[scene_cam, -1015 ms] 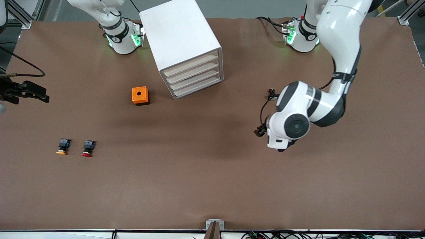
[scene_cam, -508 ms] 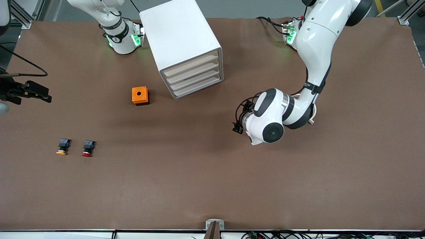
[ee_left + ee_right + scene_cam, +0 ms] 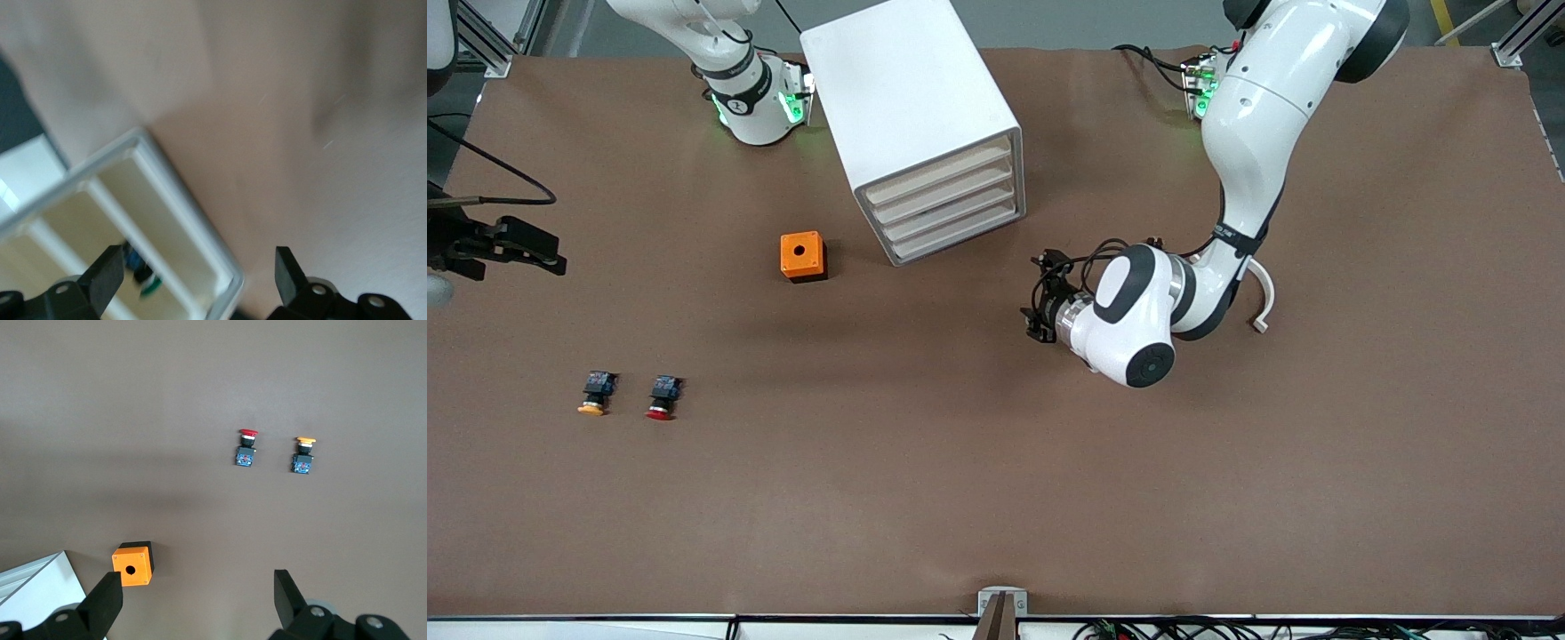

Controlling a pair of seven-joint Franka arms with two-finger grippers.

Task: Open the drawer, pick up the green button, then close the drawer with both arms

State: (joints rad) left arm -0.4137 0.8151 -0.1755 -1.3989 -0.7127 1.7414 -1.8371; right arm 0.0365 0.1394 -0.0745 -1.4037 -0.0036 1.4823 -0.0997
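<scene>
The white cabinet stands at the back of the table, and its four beige drawers are all shut. My left gripper hovers over the table in front of the drawers, toward the left arm's end, and is open and empty. In the left wrist view the gripper faces the drawer fronts. The green-capped button shows there blurred, in a gap between two fronts. My right gripper waits at the right arm's end of the table, open and empty.
An orange box with a round hole sits beside the cabinet, toward the right arm's end; it also shows in the right wrist view. A red-capped button and an orange-yellow-capped button lie nearer the front camera.
My left arm has swung in from the left arm's end and its gripper now faces the drawer fronts. The right gripper has barely moved. The drawers stay shut.
</scene>
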